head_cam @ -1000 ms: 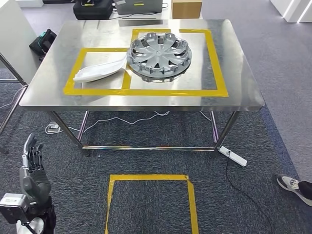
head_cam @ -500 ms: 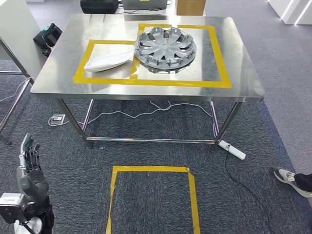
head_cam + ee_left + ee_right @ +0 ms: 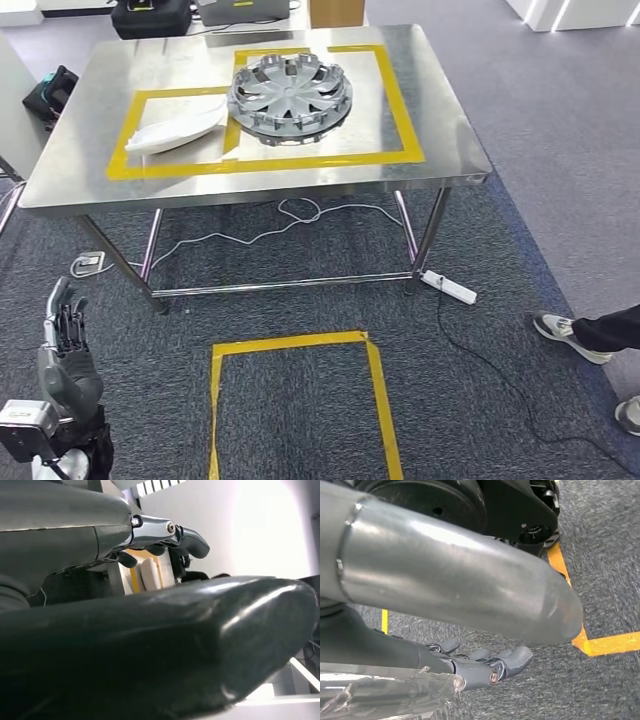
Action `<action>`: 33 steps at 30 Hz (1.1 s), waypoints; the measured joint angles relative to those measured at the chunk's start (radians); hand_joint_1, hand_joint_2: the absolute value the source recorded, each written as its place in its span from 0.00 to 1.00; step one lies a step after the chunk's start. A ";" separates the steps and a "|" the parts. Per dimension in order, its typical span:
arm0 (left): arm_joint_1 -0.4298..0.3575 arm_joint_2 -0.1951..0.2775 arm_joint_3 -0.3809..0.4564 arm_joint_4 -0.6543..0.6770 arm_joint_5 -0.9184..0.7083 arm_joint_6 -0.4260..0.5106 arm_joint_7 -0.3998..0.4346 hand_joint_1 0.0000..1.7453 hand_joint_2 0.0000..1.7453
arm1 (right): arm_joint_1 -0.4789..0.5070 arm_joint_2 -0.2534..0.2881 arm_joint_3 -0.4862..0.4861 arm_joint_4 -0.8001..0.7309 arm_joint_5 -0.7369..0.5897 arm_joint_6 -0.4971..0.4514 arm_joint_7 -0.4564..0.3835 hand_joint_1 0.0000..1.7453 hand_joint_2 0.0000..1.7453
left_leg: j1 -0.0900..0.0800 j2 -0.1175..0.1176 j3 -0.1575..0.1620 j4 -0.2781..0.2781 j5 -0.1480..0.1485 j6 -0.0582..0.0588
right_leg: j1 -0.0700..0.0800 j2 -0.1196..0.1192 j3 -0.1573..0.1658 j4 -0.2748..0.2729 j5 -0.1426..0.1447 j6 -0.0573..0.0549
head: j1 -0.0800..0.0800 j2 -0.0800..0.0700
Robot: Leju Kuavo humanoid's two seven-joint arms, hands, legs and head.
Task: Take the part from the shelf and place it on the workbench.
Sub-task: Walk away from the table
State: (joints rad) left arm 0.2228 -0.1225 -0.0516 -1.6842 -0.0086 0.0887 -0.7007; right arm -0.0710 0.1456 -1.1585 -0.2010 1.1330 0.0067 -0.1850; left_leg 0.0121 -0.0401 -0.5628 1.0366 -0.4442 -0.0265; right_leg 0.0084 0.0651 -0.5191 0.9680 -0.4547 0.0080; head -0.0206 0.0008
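The wheel cover (image 3: 290, 95) lay near the workbench's (image 3: 438, 130) far edge, beside a white part (image 3: 175, 133). Both hands hung empty, fingers spread: left hand (image 3: 66, 355), right hand (image 3: 486, 667). Best to keep them loose while walking.

A steel bench (image 3: 68, 175) on thin metal legs stands on dark grey carpet (image 3: 490, 400), its top marked with yellow tape rectangles (image 3: 404, 125). A yellow tape square (image 3: 219, 400) is laid on the carpet in front of it, and a white cable (image 3: 249, 237) and a power strip (image 3: 450, 287) lie beneath. Black cases (image 3: 151, 15) and a cardboard box (image 3: 336, 12) sit behind the bench, and a person's shoe (image 3: 558, 332) shows at the right.
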 joint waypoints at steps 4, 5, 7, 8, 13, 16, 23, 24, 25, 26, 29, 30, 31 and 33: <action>0.001 0.000 0.000 0.000 0.000 0.000 0.000 0.00 0.00 | -0.001 -0.001 0.000 0.000 0.000 0.000 0.000 0.00 0.00 | 0.004 -0.011 0.027 -0.069 0.000 0.016 | -0.002 0.032 -0.025 0.011 0.008 0.022 | -0.001 0.000; 0.000 0.000 0.000 0.000 0.000 -0.001 0.000 0.00 0.00 | 0.001 -0.001 0.000 0.000 0.000 0.000 0.000 0.00 0.00 | 0.005 0.000 0.027 -0.071 0.000 0.023 | -0.001 0.021 -0.034 0.021 0.001 0.028 | 0.002 0.000; 0.001 -0.001 0.001 0.000 0.002 -0.002 0.000 0.00 0.00 | 0.001 -0.001 0.000 0.000 0.001 0.000 0.000 0.00 0.00 | 0.007 0.022 0.027 -0.075 0.003 0.035 | -0.001 -0.022 -0.075 0.098 -0.043 0.038 | 0.010 0.000; 0.002 -0.001 0.001 0.000 0.003 -0.002 0.000 0.00 0.00 | 0.001 -0.001 0.000 0.000 0.001 0.000 0.000 0.00 0.00 | 0.005 0.034 0.026 -0.074 0.003 0.038 | -0.002 -0.043 -0.107 0.168 -0.077 0.043 | 0.015 0.000; 0.004 -0.002 0.001 0.000 0.007 -0.004 0.000 0.00 0.00 | 0.004 0.000 0.000 0.000 0.002 0.001 0.001 0.00 0.00 | 0.004 0.090 0.028 -0.073 0.002 0.039 | -0.012 -0.068 -0.134 0.237 -0.067 0.054 | 0.016 0.000; 0.005 -0.002 0.001 -0.002 0.007 -0.006 0.000 0.00 0.00 | -0.001 0.000 0.000 0.000 0.003 0.001 0.000 0.00 0.00 | -0.004 0.115 0.032 -0.069 -0.001 0.028 | -0.010 -0.126 -0.032 0.044 0.003 0.048 | 0.017 0.000; 0.008 -0.003 0.001 -0.007 0.008 -0.012 0.000 0.00 0.00 | -0.002 0.000 0.000 0.000 0.005 0.003 0.000 0.00 0.00 | -0.002 0.080 -0.018 0.055 -0.090 -0.004 | -0.011 -0.072 -0.042 0.024 0.020 0.004 | 0.010 0.000; 0.010 -0.003 0.001 -0.007 0.010 -0.018 0.000 0.00 0.00 | -0.002 0.000 0.000 0.000 0.005 0.004 0.000 0.00 0.00 | -0.002 0.062 -0.052 0.128 -0.126 -0.005 | -0.011 -0.061 -0.047 0.024 0.023 0.000 | 0.008 0.000; 0.013 -0.003 0.001 -0.007 0.013 -0.024 0.000 0.00 0.00 | -0.002 0.000 0.000 0.000 0.006 0.005 0.000 0.00 0.00 | -0.002 0.051 -0.082 0.191 -0.149 -0.004 | -0.011 -0.048 -0.051 0.024 0.026 -0.001 | 0.008 0.000; 0.014 -0.003 0.001 -0.007 0.016 -0.031 0.000 0.00 0.00 | -0.001 0.000 0.000 0.000 0.007 0.006 0.000 0.00 0.00 | -0.003 0.046 -0.098 0.225 -0.154 -0.003 | -0.010 -0.035 -0.054 0.024 0.028 -0.001 | 0.007 0.000; 0.014 -0.004 0.001 -0.007 0.014 -0.041 0.000 0.00 0.00 | 0.002 0.000 0.000 0.000 0.010 0.007 0.000 0.00 0.00 | -0.002 0.027 -0.043 0.113 -0.069 0.005 | -0.011 0.004 -0.056 0.024 0.034 0.006 | 0.007 0.000; 0.015 -0.005 0.001 -0.007 0.011 -0.040 0.000 0.00 0.00 | 0.001 0.000 0.000 0.000 0.011 0.007 0.000 0.00 0.00 | 0.000 0.006 -0.009 0.043 -0.041 0.008 | -0.009 0.017 -0.058 0.027 0.036 0.011 | 0.007 0.000; 0.015 -0.006 0.001 -0.007 0.007 -0.038 0.000 0.00 0.00 | 0.000 0.000 0.000 0.000 0.011 0.007 0.000 0.00 0.00 | 0.002 -0.013 0.015 -0.010 -0.023 0.010 | -0.008 0.028 -0.062 0.029 0.037 0.015 | 0.007 0.000; 0.016 -0.009 0.001 -0.007 0.005 -0.036 0.000 0.00 0.00 | 0.000 -0.001 0.000 0.000 0.012 0.007 0.000 0.00 0.00 | 0.003 -0.030 0.031 -0.053 -0.020 0.016 | -0.008 0.048 -0.073 0.032 0.042 0.026 | 0.007 0.000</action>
State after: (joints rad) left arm 0.2388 -0.1317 -0.0502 -1.6914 -0.0040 0.0530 -0.7006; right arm -0.0707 0.1448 -1.1582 -0.2010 1.1448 0.0137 -0.1851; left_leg 0.0150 -0.0706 -0.5316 0.9839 -0.4642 -0.0102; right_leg 0.0008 0.1129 -0.5924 0.9998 -0.4130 0.0337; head -0.0138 0.0008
